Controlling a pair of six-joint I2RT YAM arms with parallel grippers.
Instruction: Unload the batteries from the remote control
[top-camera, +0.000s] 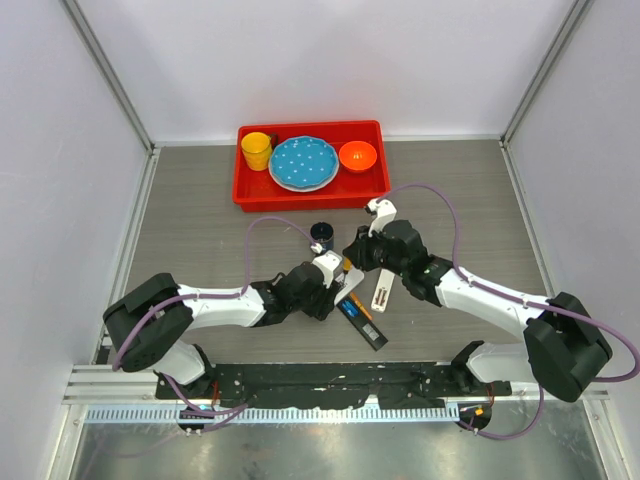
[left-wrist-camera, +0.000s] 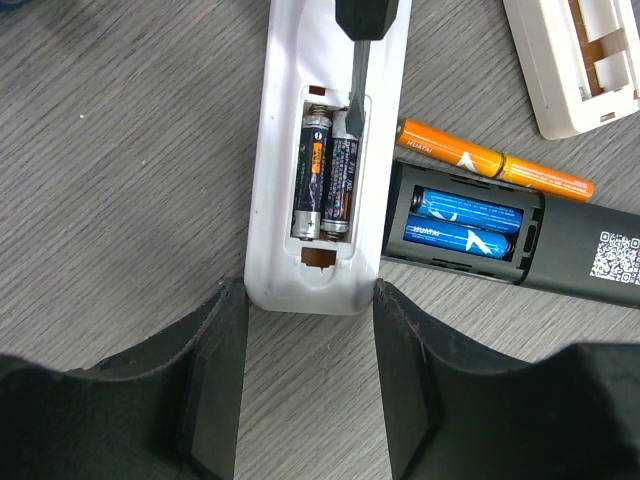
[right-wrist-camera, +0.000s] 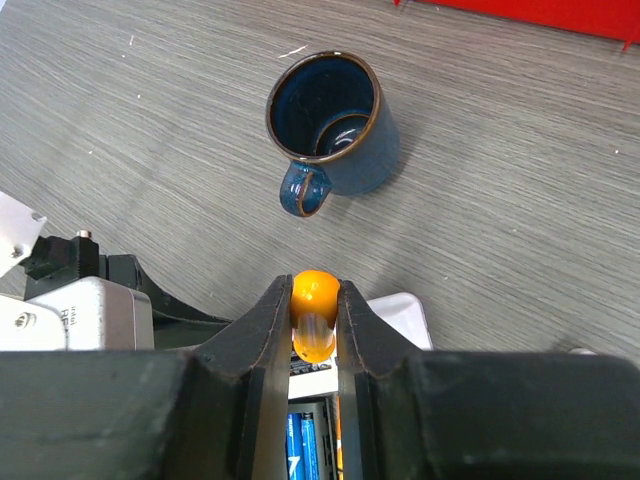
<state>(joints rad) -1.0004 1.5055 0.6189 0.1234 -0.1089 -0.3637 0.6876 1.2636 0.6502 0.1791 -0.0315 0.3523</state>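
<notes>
Checking the white remote (left-wrist-camera: 285, 150): my left gripper (left-wrist-camera: 310, 292) clamps its near end, and the right gripper (right-wrist-camera: 314, 305) is closed on the screwdriver (left-wrist-camera: 368, 15). Dark grey batteries (left-wrist-camera: 325, 175) lie lengthwise in the bay, with the blade at the right cell's far end. I judge the right arm nearer.

I count six batteries: two dark grey batteries (left-wrist-camera: 312, 170) in one white remote (left-wrist-camera: 285, 150), two blue batteries (left-wrist-camera: 465, 205) in the black remote (left-wrist-camera: 580, 250), and two orange batteries (left-wrist-camera: 445, 150) loose on the table. That makes three remotes, since a second white remote (left-wrist-camera: 575, 60) lies there too. There is one screwdriver (right-wrist-camera: 314, 295) and one dark blue mug (right-wrist-camera: 345, 130). A single red tray (top-camera: 310, 195) holds one yellow cup (top-camera: 257, 150), one blue plate (top-camera: 304, 163) and one orange bowl (top-camera: 358, 156). Two robot arms work here, the left arm (top-camera: 215, 305) and the right arm (top-camera: 480, 295).
</notes>
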